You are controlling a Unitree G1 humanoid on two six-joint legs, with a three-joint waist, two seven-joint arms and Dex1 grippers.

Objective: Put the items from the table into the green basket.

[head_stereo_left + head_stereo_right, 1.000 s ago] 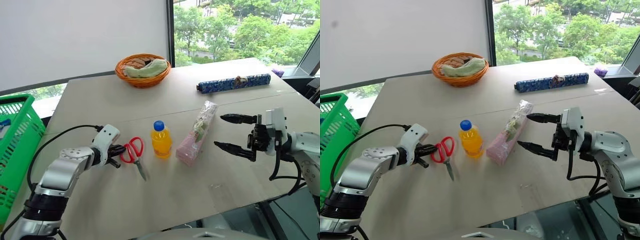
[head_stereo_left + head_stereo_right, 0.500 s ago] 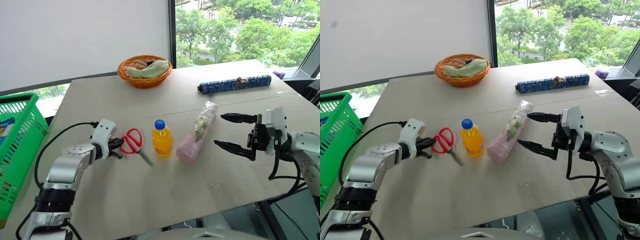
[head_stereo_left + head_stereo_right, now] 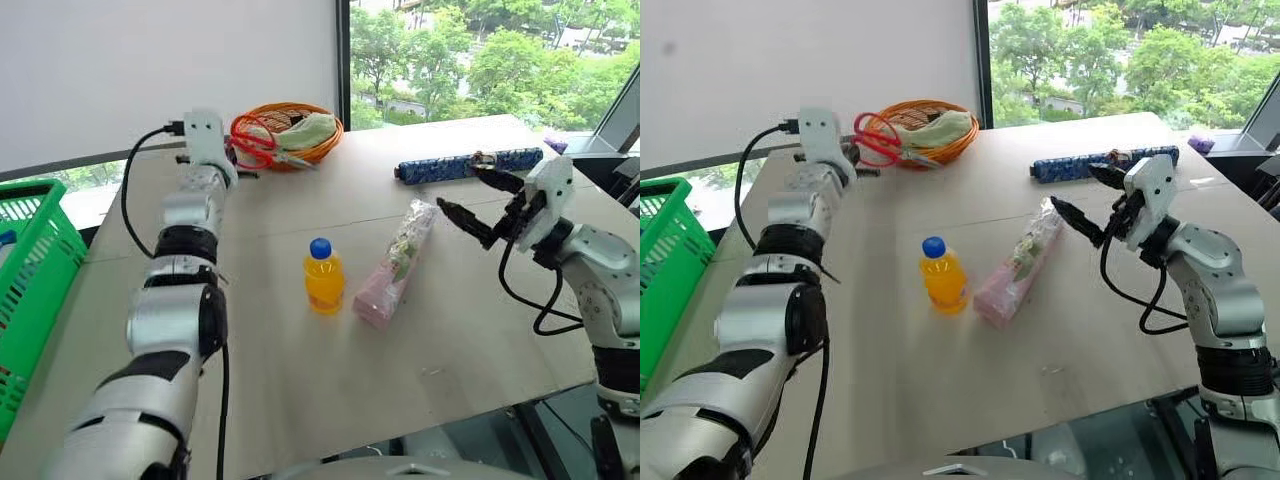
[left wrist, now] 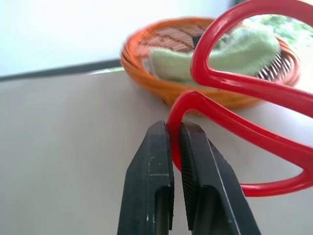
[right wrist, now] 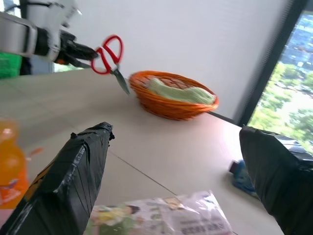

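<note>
Scissors (image 3: 262, 147) hang upper left, handle pinched in the left gripper (image 4: 175, 147) for the basket (image 3: 30, 290); right gripper (image 3: 1092, 199) gapes near the packet (image 3: 394, 265).

green basket (image 3: 30, 280): cut off by the frame edge, far side and contents unseen | scissors (image 4: 244, 93): blades cut off in the left wrist view, handle loops partly out of frame | orange wicker basket (image 3: 300, 150): partly hidden behind the scissors | packet (image 5: 156, 218): print blurred, lower part cut off
</note>
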